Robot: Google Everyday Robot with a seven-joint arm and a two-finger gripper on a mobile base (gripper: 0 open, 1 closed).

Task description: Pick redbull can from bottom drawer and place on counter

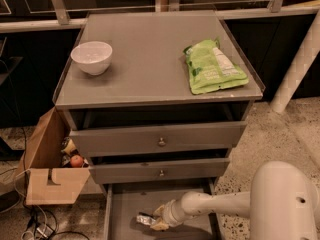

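— Gripper [159,220] low in my shallow grey bottom drawer [190,204], right beside the small silvery redbull can [145,219]; open or closed, I cannot tell.
— Handling?
— Light, slick, dentable, I judge; I'd clasp its mid-body, then lift to the flat grey counter [150,74].

the redbull can [143,219] is shiny metal; the counter [150,69] smooth matt grey; the gripper [157,219], low in the bottom drawer [125,208], pale smooth plastic.
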